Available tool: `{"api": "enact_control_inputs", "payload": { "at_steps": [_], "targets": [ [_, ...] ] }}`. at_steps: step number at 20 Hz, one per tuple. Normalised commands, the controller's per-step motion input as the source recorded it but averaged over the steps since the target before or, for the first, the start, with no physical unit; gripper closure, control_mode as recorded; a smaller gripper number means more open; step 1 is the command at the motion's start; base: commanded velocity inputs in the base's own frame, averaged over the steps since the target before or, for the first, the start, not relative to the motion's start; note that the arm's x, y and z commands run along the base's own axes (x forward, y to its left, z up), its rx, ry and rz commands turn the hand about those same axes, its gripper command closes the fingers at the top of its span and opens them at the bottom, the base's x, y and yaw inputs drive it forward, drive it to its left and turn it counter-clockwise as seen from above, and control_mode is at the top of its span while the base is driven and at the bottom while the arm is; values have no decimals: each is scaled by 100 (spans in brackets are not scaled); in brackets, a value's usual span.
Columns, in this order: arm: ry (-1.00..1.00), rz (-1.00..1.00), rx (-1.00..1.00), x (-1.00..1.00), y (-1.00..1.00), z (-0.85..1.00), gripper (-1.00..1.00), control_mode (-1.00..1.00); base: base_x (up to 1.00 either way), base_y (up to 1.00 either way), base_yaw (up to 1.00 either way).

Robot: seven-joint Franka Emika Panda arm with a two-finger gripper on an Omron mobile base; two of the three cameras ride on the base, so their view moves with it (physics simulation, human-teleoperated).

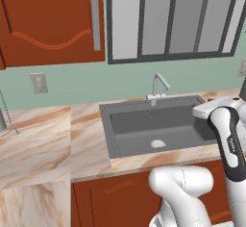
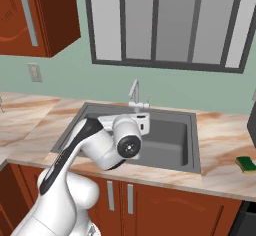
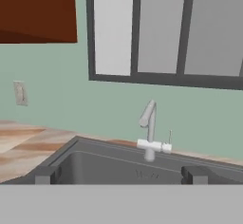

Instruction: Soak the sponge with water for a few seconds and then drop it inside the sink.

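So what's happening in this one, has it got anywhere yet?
Not really. The arm is raised over the front of the sink, with its gripper open, empty and pointed toward the faucet. The sponge lies untouched on the counter to the right of the basin, well away from the hand. No water runs from the faucet, so picking up and soaking are both not yet done.

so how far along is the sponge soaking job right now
Nothing looks done yet. The sponge lies untouched on the counter to the right of the sink, and no water runs from the faucet. In hand: the gripper is open and empty, over the sink and facing the faucet. Left: pick up the sponge, turn on the water, soak it, then drop it into the sink.
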Motion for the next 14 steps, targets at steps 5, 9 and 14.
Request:
{"api": "enact_control_inputs", "payload": {
  "at_steps": [5, 9, 14],
  "targets": [
    [0, 0, 0, 19, 0, 0, -100, -100, 0, 0, 0],
    [-3, 0, 0, 30, 0, 0, -100, -100, 0, 0, 0],
    [-5, 0, 0, 30, 0, -1, -100, -100, 0, 0, 0]
  ]
}}
